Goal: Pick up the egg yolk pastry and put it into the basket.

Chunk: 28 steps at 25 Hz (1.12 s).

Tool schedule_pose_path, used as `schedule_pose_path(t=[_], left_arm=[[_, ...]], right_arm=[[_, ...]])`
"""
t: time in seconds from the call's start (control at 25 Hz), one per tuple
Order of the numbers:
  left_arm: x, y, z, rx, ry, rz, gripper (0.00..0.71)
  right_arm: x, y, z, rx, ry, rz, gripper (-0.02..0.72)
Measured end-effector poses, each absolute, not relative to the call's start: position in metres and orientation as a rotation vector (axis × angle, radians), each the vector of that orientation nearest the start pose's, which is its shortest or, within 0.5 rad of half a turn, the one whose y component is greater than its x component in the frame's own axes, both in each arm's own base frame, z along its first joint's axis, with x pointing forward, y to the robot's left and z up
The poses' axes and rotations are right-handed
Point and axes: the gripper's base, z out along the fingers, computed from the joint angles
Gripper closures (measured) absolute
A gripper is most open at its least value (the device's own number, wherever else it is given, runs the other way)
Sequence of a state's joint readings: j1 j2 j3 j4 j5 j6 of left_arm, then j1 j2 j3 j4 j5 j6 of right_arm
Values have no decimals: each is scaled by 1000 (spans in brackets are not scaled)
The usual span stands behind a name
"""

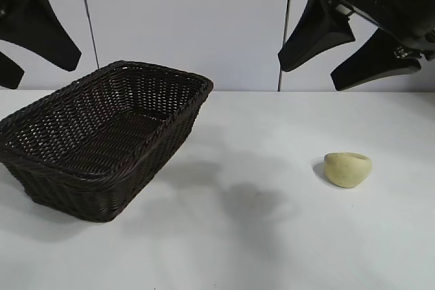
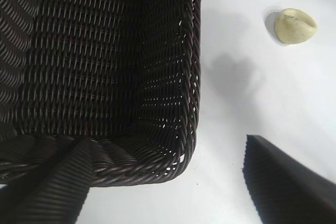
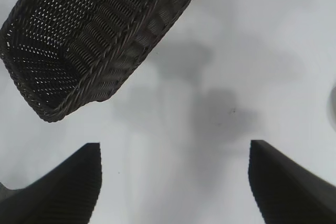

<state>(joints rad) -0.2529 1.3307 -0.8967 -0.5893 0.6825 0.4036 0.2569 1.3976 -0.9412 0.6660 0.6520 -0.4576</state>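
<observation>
egg yolk pastry (image 1: 347,169): on table, well right of basket (image 1: 102,142)
handling: likely light, crumbly; pinch rounded sides gently
right gripper (image 1: 340,45): raised, spread wide, empty
left gripper (image 1: 27,45): raised, spread

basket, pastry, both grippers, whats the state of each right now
basket: upright on the table, nothing inside
egg yolk pastry: on the table to the right of the basket, apart from it, not held
left gripper: raised above the basket, fingers open, holding nothing
right gripper: raised above the table, fingers open, holding nothing
table: white, carries the basket and pastry
</observation>
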Motion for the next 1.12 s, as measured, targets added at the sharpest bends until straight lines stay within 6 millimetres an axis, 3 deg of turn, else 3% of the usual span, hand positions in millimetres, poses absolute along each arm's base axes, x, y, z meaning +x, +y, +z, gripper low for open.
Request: schedule_pose_path(t=[1.12], left_arm=[[251,-96,275,340,2464,-568,139]], right_arm=[[265,105,271,-360,2467,628,148]])
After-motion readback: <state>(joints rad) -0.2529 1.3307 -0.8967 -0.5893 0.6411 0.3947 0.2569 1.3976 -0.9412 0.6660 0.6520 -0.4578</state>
